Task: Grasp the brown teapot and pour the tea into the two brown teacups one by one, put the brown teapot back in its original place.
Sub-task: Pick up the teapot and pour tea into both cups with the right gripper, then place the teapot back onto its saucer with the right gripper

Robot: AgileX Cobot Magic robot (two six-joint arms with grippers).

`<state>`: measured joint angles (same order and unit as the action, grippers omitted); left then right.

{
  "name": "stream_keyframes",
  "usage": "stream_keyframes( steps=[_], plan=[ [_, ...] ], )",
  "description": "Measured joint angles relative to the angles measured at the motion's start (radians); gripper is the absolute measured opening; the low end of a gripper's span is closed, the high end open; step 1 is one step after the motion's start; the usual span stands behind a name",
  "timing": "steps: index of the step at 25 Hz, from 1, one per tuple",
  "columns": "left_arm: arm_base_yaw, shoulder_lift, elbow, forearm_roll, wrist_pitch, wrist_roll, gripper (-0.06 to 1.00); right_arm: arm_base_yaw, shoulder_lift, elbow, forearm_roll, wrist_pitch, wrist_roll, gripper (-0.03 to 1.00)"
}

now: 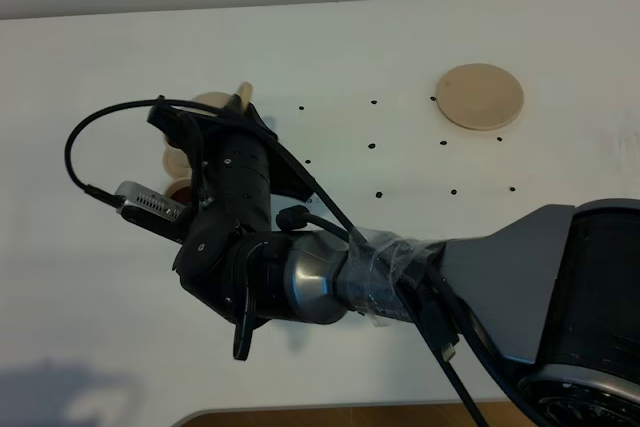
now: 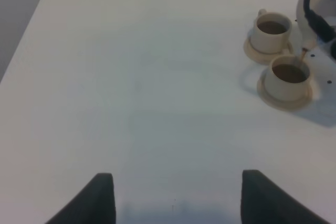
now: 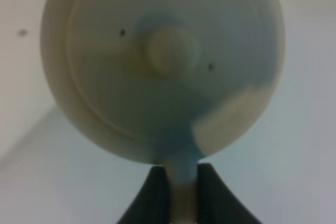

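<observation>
Teapot point(image 3: 163, 61): your right tool point(image 3: 184, 174) pinches its handle, tilted over near cup point(image 2: 287, 78) | far cup point(image 2: 270, 31) holds tea | left tool point(image 2: 176, 195) spread above table point(image 2: 147, 87).

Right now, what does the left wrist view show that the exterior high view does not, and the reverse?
Only the left wrist view shows tea in both cups, a thin stream falling from the spout, and the open left claw. Only the exterior high view shows the bare disc and the right arm reaching across to the cups. Both show part of the teapot at the cups and the white table.
</observation>
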<state>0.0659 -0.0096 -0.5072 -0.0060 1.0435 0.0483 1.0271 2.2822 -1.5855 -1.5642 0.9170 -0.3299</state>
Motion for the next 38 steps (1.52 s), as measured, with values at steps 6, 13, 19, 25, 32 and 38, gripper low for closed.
stream_keyframes(
  steps=[6, 13, 19, 25, 32, 38],
  plan=[
    [0.000, 0.000, 0.000, 0.000, 0.000, 0.000, 0.55, 0.000, 0.000, 0.000, 0.102, 0.014, 0.149, 0.12],
    [0.000, 0.000, 0.000, 0.000, 0.000, 0.000, 0.55, 0.001, -0.037, 0.000, 0.270, 0.071, 0.350, 0.12],
    [0.000, 0.000, 0.000, 0.000, 0.000, 0.000, 0.55, -0.001, -0.116, 0.000, 0.494, 0.092, 0.464, 0.12],
    [0.000, 0.000, 0.000, 0.000, 0.000, 0.000, 0.55, -0.050, -0.183, -0.001, 0.763, 0.072, 0.493, 0.12],
    [0.000, 0.000, 0.000, 0.000, 0.000, 0.000, 0.55, -0.144, -0.195, 0.000, 1.118, -0.047, 0.446, 0.12],
    [0.000, 0.000, 0.000, 0.000, 0.000, 0.000, 0.55, -0.164, -0.188, 0.000, 1.211, -0.142, 0.437, 0.12]
  ],
)
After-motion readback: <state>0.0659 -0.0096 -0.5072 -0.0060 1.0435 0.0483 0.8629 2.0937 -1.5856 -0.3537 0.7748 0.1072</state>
